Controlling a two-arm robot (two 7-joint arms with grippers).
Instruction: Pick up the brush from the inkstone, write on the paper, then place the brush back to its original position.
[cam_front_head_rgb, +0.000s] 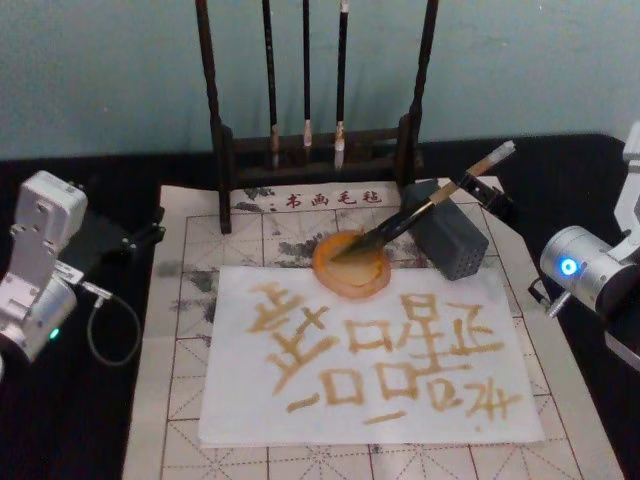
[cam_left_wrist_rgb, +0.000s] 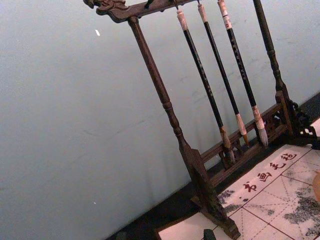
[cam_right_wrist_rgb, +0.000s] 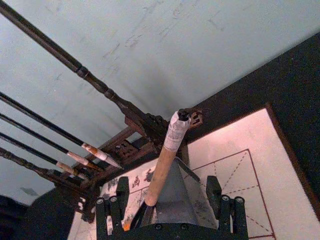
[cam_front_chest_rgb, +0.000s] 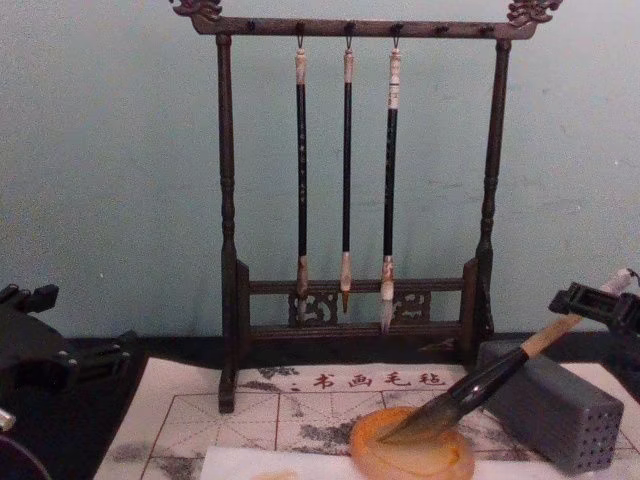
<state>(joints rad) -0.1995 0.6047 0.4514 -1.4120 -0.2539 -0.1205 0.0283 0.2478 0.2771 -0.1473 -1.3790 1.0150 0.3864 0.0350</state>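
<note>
Here, brush (cam_front_head_rgb: 425, 206) tip in inkstone (cam_front_head_rgb: 345, 284).

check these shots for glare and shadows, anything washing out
Head view: the blue light on the right arm flares into a small glare spot; the white paper sheet is brightest, its brown strokes legible. Chest view: even light, the dark wooden brush rack casts no hard shadow on the wall. Right wrist view: no glare on the right gripper.

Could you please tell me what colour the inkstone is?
The inkstone is orange-amber, paler centre; best in head view.
</note>
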